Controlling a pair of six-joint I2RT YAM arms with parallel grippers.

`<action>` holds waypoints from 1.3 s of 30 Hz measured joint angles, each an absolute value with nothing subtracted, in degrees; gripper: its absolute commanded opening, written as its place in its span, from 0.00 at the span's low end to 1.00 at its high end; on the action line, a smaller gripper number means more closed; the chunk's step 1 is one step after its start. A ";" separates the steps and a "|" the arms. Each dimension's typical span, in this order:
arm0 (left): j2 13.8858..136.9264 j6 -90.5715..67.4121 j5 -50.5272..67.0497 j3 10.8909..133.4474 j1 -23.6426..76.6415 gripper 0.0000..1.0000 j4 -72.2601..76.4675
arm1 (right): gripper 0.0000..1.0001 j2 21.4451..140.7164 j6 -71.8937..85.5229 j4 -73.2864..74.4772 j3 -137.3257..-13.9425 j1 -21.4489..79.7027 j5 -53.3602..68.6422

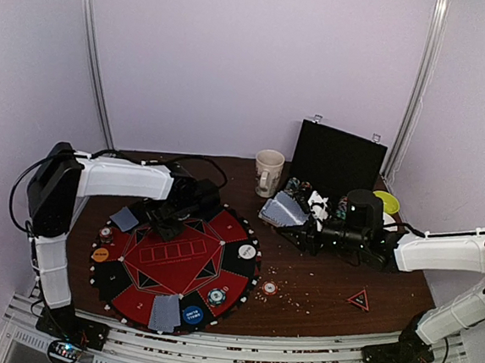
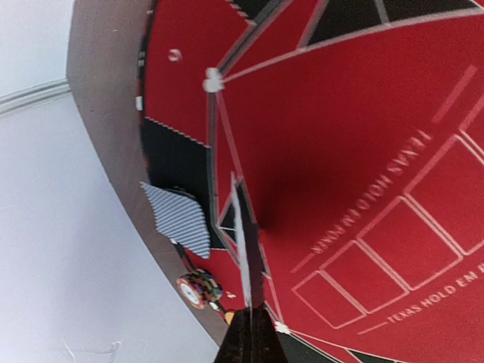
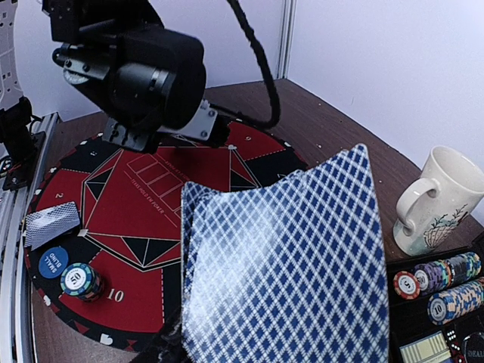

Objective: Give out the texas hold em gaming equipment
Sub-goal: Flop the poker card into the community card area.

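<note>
A round red and black poker mat [image 1: 176, 256] lies left of centre. My left gripper [image 1: 165, 223] hovers over its far left part, shut on a single playing card [image 2: 246, 242] seen edge-on. My right gripper [image 1: 304, 230] is shut on a fan of blue-backed cards [image 1: 282, 209] that fills the right wrist view [image 3: 287, 265] and hides its fingers. Dealt cards lie at the mat's far left [image 1: 124, 218] and near edge [image 1: 166, 312]. Chip stacks [image 1: 106, 235] [image 1: 216, 296] and the orange [image 1: 100, 255], white [image 1: 246, 251] and blue [image 1: 192, 315] buttons sit on the rim.
An open black case [image 1: 338, 160] with chip rows [image 3: 435, 276] stands behind my right gripper. A cream mug [image 1: 269, 173] is to its left and a yellow-green bowl [image 1: 387, 201] to its right. One chip [image 1: 270, 287] and a red triangle [image 1: 359, 299] lie on the table.
</note>
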State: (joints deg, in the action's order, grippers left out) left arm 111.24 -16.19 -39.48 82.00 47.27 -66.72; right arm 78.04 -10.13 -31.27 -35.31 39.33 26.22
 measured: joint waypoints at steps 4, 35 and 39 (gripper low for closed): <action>114.69 -18.65 -36.45 81.97 50.17 0.00 -68.05 | 0.46 78.04 -10.17 -31.22 -35.31 39.24 26.22; 111.28 -20.60 -22.87 68.34 53.91 0.00 -65.10 | 0.47 78.39 -10.09 -31.83 -35.31 39.07 26.41; 111.22 -20.36 -22.76 68.25 55.70 0.00 -64.71 | 0.47 78.39 -10.09 -31.83 -35.31 39.05 26.41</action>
State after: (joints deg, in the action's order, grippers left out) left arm 111.22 -20.36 -22.76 68.25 55.70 -64.71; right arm 78.39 -10.09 -31.83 -35.31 39.05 26.41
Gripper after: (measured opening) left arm 0.005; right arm 0.468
